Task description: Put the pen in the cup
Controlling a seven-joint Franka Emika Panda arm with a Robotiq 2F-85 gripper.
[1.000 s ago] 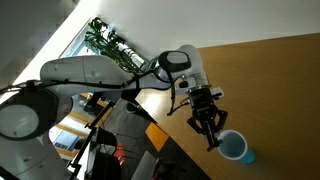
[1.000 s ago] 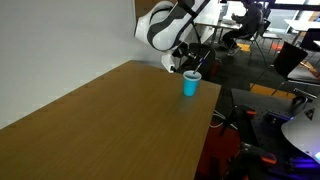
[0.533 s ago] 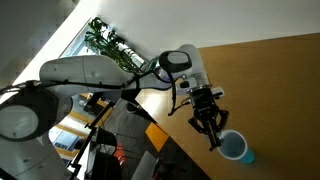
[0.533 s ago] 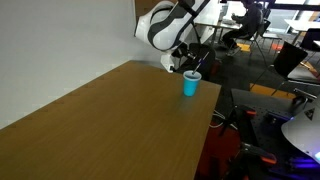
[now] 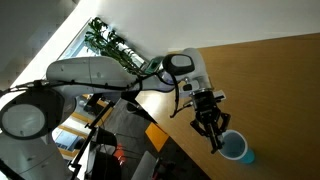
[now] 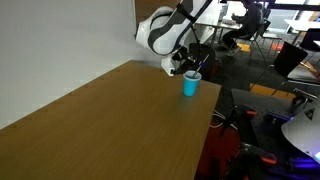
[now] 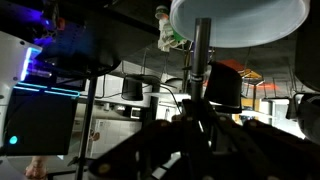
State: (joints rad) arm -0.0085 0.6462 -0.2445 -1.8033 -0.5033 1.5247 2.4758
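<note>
The light blue cup (image 5: 237,149) with a whitish inside stands near the edge of the wooden table (image 5: 280,90); it also shows in an exterior view (image 6: 190,84). My gripper (image 5: 211,133) hangs right beside the cup, on its off-table side, and is shut on the thin dark pen (image 5: 213,144). In the wrist view the pen (image 7: 202,50) runs straight from my dark fingers (image 7: 197,135) towards the cup's pale round rim (image 7: 238,20). The pen's tip is at the rim; I cannot tell whether it is inside. In an exterior view the gripper (image 6: 180,68) sits just behind the cup.
The cup stands close to the table's edge, with floor, cables and office chairs beyond it (image 6: 290,50). A green plant (image 5: 110,45) stands by the window behind the arm. The wide wooden tabletop (image 6: 110,120) stretches away from the cup.
The gripper with the pen has shifted slightly lower and closer to the cup. The cup has not moved.
</note>
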